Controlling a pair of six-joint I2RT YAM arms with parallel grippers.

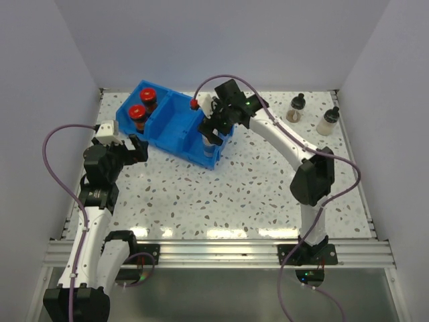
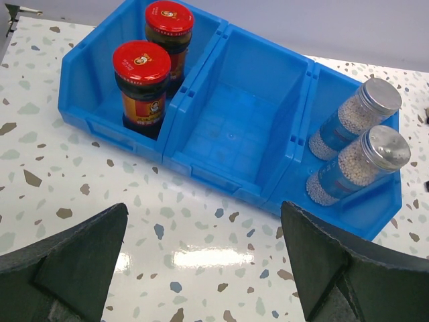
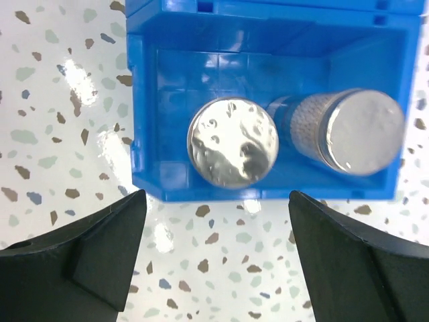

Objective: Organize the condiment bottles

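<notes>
A blue three-compartment bin stands at the back left of the table. Two red-capped jars stand in its left compartment; they also show in the left wrist view. Two silver-capped bottles with blue labels stand in the right compartment, their caps showing in the right wrist view. Two small black-capped bottles stand at the back right. My right gripper is open and empty above the right compartment. My left gripper is open and empty in front of the bin.
The bin's middle compartment holds nothing. White walls close in the table on the left, back and right. A metal rail runs along the near edge.
</notes>
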